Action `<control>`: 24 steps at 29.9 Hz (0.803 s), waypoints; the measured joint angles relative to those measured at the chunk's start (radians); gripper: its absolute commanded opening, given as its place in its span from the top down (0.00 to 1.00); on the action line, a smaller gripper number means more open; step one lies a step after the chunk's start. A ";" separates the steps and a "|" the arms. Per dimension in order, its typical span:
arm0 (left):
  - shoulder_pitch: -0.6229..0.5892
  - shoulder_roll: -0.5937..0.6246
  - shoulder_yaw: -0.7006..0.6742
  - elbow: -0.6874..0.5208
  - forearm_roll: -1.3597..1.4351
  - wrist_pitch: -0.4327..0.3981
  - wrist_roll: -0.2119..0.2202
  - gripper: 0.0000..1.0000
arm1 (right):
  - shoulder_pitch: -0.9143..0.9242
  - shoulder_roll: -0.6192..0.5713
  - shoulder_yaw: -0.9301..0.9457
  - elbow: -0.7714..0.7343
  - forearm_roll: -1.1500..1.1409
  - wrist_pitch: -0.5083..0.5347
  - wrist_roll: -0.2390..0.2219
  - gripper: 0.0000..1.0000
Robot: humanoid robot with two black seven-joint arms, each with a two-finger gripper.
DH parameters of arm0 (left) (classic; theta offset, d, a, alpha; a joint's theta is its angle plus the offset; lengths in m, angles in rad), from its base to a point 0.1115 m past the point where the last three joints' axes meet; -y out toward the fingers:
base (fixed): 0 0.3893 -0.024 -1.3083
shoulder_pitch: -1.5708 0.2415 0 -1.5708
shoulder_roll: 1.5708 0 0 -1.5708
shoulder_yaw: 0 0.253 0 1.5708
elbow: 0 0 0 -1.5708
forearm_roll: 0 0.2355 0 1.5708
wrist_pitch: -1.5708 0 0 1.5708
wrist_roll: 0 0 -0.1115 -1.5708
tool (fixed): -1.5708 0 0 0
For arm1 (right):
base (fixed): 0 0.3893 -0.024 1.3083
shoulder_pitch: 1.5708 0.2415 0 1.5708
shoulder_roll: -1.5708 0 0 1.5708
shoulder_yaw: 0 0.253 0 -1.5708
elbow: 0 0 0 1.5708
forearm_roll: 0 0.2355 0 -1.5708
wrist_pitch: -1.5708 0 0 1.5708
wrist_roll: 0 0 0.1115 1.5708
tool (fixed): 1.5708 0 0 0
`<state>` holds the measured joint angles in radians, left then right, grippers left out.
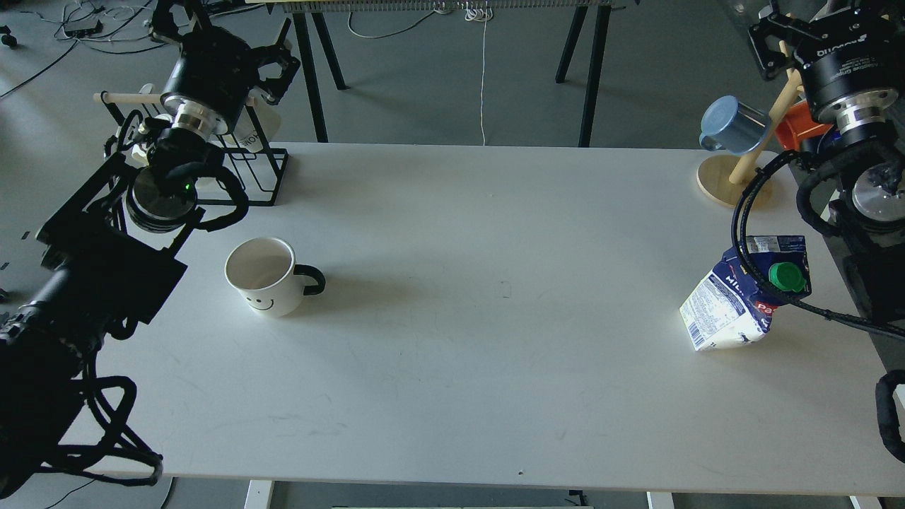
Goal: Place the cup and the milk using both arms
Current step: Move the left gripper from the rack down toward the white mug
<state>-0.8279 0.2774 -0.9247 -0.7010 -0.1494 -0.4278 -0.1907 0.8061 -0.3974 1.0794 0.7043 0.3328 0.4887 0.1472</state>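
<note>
Left gripper (212, 32): raised over the far-left corner of the table (452, 396), above the black wire rack (247, 173); fingers look spread, nothing between them, touching nothing.
Cup (263, 277): upright near the left edge, handle pointing right, smiley face toward the near edge; well apart from both grippers.
Milk (742, 297): near the right edge, upright, green cap on top; a black cable crosses in front of it.
Mug tree (735, 177): far-right corner, blue mug (732, 126) hanging on it, orange mug (799, 127) behind.
Right gripper (778, 39): raised beyond the far-right corner, partly cut off; cannot tell how far its fingers are parted; holds nothing visible.
</note>
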 measured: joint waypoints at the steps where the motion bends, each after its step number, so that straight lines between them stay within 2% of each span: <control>1: 0.006 0.002 0.000 -0.004 0.000 -0.001 0.000 0.00 | 0.001 0.000 -0.005 0.000 0.000 0.000 0.000 0.01; 8: 0.019 0.019 0.017 -0.016 0.002 0.003 0.007 0.00 | 0.006 0.004 -0.025 0.001 0.000 0.000 0.000 0.01; 11: 0.020 0.075 0.078 -0.037 0.006 -0.008 0.024 0.01 | 0.012 0.004 -0.026 0.007 0.000 0.000 0.000 0.01; 19: 0.019 0.331 0.358 -0.226 0.153 -0.059 0.060 0.07 | 0.017 0.012 -0.014 0.016 0.001 0.000 0.001 0.01; 24: 0.017 0.514 0.406 -0.431 0.453 -0.061 0.076 0.16 | 0.014 0.015 -0.006 0.017 0.002 0.000 0.002 0.01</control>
<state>-0.8110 0.7909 -0.5185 -1.1322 0.3036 -0.4892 -0.1150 0.8202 -0.3822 1.0732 0.7212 0.3352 0.4887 0.1488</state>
